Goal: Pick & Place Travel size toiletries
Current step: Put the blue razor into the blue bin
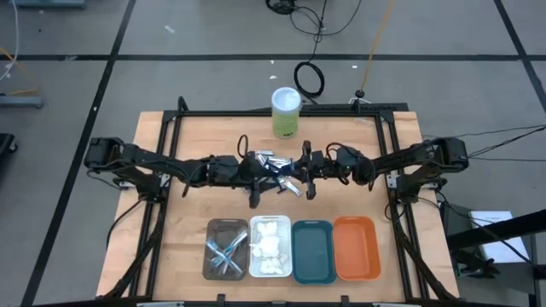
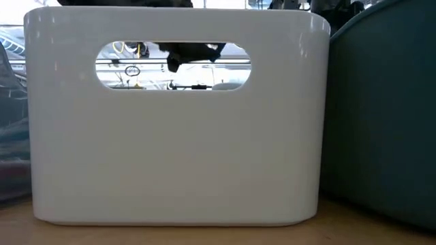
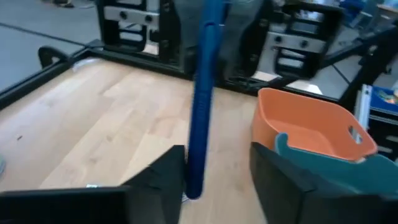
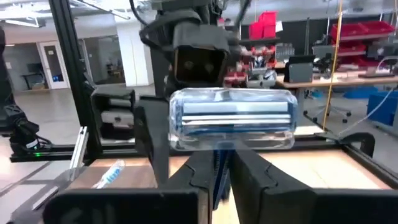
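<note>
One razor is off the table, passing from my left gripper to my right, so I judge the step in hand to be the handover, with the pick finished. My left gripper (image 3: 217,177) is opening around the blue-handled razor (image 3: 205,93), which stands upright against one finger. My right gripper (image 4: 214,171) is grasping the same capped razor (image 4: 231,118) by its handle, the clear-covered head level above the fingers.

Both grippers hang well beyond the teal tray (image 1: 313,223), on its far side, close to each other over mid-table. That tray shows nothing in it, and neither does the orange tray (image 1: 356,247) touching it. Which of the two takes razors I cannot tell.

The next move calls for drawing only the right arm back toward the teal tray once the left is clear, since they crowd each other, then lowering before letting go.

Farther off, the unsorted pile (image 1: 275,162) lies under and between the wrists, and the canister (image 1: 286,111) stands beyond it.
</note>
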Motion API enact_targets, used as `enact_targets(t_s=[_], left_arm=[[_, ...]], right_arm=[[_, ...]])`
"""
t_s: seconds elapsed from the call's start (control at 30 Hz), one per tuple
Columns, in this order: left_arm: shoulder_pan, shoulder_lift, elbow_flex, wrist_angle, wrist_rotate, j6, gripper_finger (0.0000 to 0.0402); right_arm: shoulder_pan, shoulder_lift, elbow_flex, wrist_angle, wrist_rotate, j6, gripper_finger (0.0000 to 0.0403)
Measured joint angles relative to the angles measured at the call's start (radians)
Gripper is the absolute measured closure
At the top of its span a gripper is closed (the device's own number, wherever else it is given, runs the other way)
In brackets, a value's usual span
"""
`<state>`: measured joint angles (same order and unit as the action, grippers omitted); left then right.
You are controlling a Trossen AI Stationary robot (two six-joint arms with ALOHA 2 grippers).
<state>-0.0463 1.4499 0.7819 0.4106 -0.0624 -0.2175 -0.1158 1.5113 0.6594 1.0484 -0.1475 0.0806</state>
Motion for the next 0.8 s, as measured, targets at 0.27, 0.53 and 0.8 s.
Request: enact_targets(t_s=[0.27,0.53,0.8], left_arm=[[-0.008,-0.15,0.009,-0.215,-0.203,0.108,0.0156],[0.005,-0.172,0.008,-0.359,-0.337,0.099,0.0143],[0.042,-0.14,0.008,-0.467,-0.368,-0.022,0.0158]], right_arm=[[0.066,-0.198,0.001,-0.357,-0.098,0.082,0.0382],[0.302,-0.269,0.0,-0.621,-0.16,0.278,0.038],[0.502,-0.157,-0.001,-0.649,-0.039,0.417,0.0372]])
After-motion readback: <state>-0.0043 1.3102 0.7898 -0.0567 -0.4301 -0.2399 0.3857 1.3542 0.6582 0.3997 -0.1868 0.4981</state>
